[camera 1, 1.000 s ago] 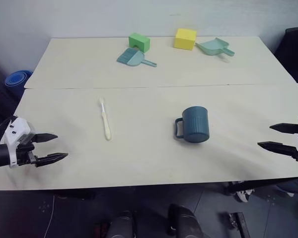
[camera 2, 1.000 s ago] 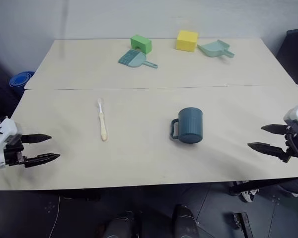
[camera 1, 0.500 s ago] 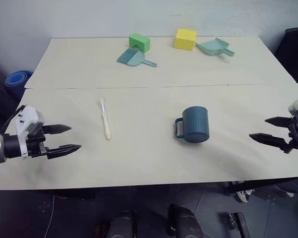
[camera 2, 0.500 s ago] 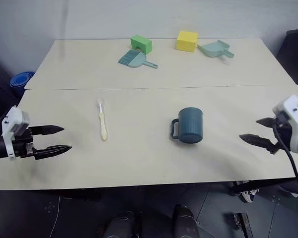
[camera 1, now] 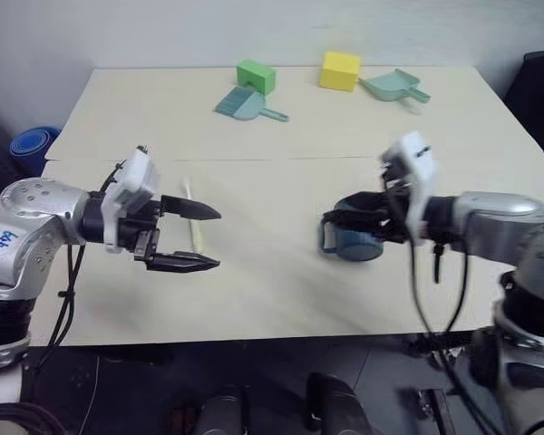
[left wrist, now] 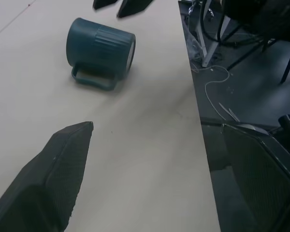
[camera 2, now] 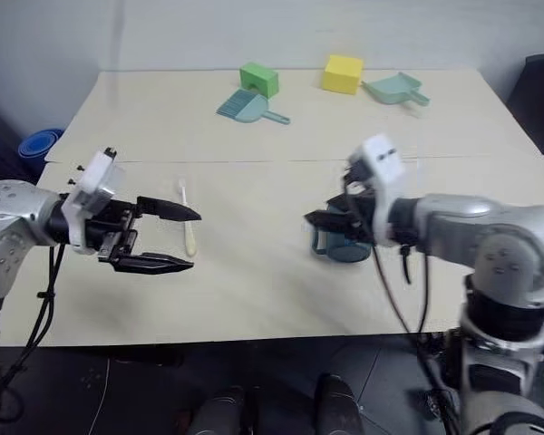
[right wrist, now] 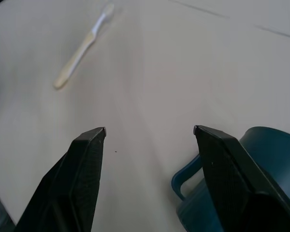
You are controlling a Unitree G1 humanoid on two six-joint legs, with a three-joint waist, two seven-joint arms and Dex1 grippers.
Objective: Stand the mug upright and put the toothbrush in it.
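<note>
The dark teal mug [camera 1: 355, 243] lies on its side on the table, right of centre, its handle [camera 1: 326, 237] turned to the left. My right gripper [right wrist: 149, 129] hovers just over it, open; nothing is between its fingers and the mug [right wrist: 261, 169] sits beside one finger. The pale toothbrush [camera 2: 188, 234] lies flat at centre-left. My left gripper [camera 1: 218, 239] is open above the table, and the toothbrush lies just behind its spread fingertips. The left wrist view looks across at the mug [left wrist: 100, 46] and at the right gripper's fingertips [left wrist: 130, 5].
At the back of the table stand a green block [camera 1: 254, 75], a teal hand brush [camera 1: 245, 106], a yellow block [camera 1: 338, 70] and a teal dustpan [camera 1: 392, 86]. A seam [camera 1: 281, 159] crosses the tabletop. The near table edge [camera 1: 281, 335] is close.
Both arms swung inward from the table's sides. The left gripper moved right and up to the toothbrush. The right gripper moved left to the mug. Mug and toothbrush have not moved.
</note>
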